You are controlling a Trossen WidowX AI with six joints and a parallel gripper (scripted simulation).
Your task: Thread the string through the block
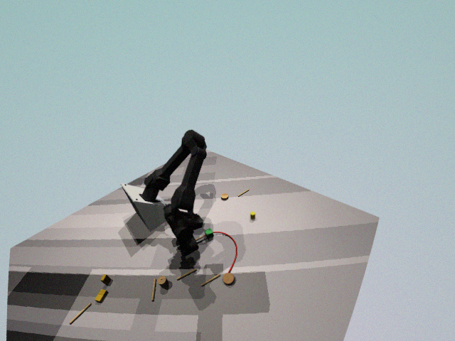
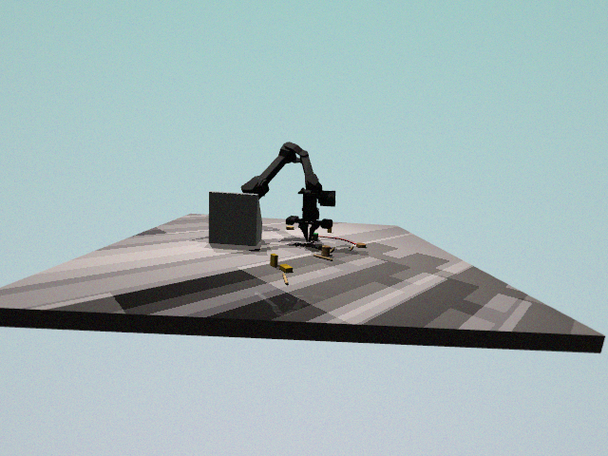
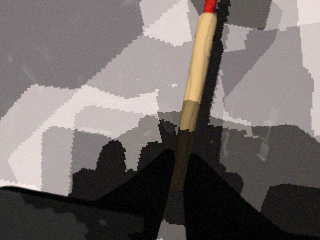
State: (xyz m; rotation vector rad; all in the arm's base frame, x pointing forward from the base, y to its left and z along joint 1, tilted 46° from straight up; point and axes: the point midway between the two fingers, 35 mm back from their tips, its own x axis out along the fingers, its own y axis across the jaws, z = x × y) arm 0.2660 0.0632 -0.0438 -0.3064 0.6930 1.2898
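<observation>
My gripper (image 1: 193, 243) (image 2: 309, 238) (image 3: 179, 159) is low over the table and shut on the lower end of the thin wooden stick (image 3: 199, 70) (image 1: 200, 238). In the wrist view the stick runs up from between the fingertips. The red string (image 3: 210, 5) (image 1: 234, 249) (image 2: 339, 239) starts at its far end. The green block (image 1: 208, 231) (image 2: 314, 237) sits on the table just past the stick's far end, out of the wrist view. The string curves from the block to the round wooden button (image 1: 228, 278) (image 2: 361, 244). I cannot tell whether the string passes through the block's hole.
Loose sticks (image 1: 186, 273) (image 1: 210, 280) (image 1: 153, 289) lie in front of the arm, with a wooden cylinder (image 1: 161, 280). Two yellow blocks (image 1: 105, 279) (image 1: 100, 295) lie to the left. A yellow cylinder (image 1: 252, 214) and a wooden disc (image 1: 224, 196) lie behind. The grey base wedge (image 1: 146, 212) (image 2: 235, 218) holds the arm.
</observation>
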